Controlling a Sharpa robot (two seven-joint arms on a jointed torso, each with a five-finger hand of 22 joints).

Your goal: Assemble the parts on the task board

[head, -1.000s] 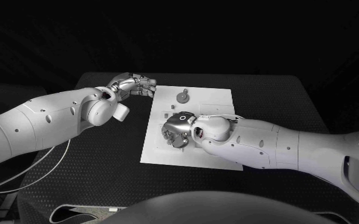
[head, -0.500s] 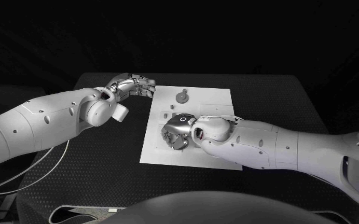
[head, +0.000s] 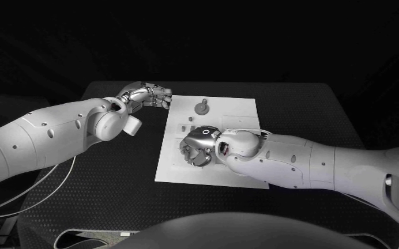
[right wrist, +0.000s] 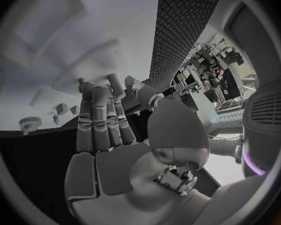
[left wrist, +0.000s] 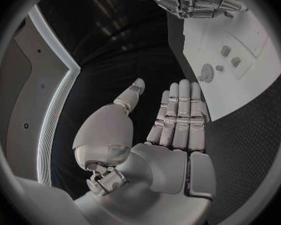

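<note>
Right hand hovers low over the task board at frame centre, fingers curled, grasping nothing, apparently positioning over parts. Left hand, released, waits beside the board's upper-left corner.

A black surface with a fine dotted texture spreads under everything, its far edge meeting a dark background. Thin pale cables loop across its near left part. A small white tag lies on the surface.
</note>
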